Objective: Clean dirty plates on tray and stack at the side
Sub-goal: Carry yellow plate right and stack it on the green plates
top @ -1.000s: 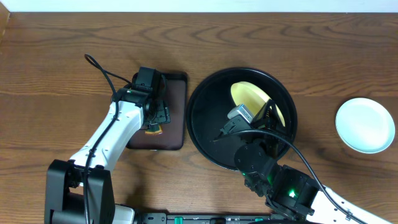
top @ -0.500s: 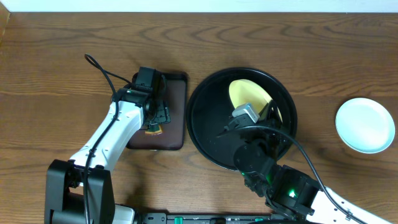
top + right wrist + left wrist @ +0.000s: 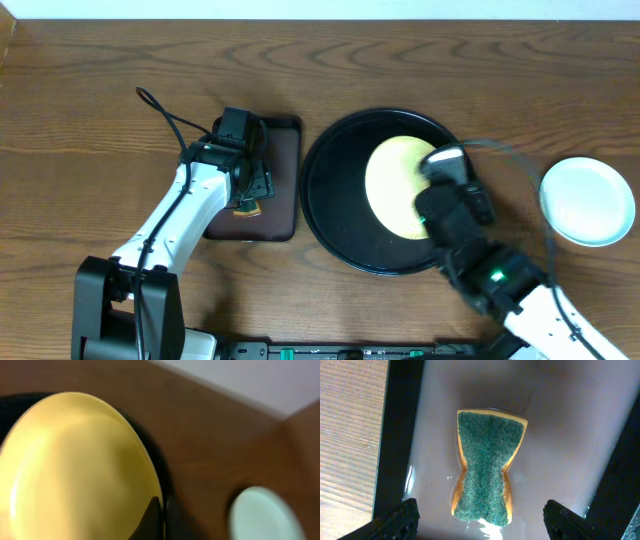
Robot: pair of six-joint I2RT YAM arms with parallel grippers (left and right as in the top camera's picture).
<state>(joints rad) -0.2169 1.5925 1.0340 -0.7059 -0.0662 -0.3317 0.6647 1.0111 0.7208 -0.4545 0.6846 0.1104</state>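
Observation:
The pale yellow plate [image 3: 393,186] is held above the round black tray [image 3: 333,190], towards its right side. My right gripper [image 3: 432,188] is shut on the plate's right rim. In the right wrist view one dark finger [image 3: 161,515] lies on the yellow plate [image 3: 75,470] at its edge, beside the tray rim [image 3: 174,510]. A pale mint plate [image 3: 588,201] sits on the wood tabletop at the far right, and it also shows in the right wrist view [image 3: 260,515]. My left gripper [image 3: 250,193] hangs open over a sponge.
A green and yellow sponge [image 3: 487,475] lies on the wet rectangular dark brown tray [image 3: 282,160], left of the black tray, between my open left fingers [image 3: 480,521]. A black cable [image 3: 165,115] loops behind the left arm. Bare wood lies around both trays.
The right arm has swung right. The yellow plate, tilted up before, now faces upward and is held lower above the tray, still gripped at its rim. The left arm has not moved.

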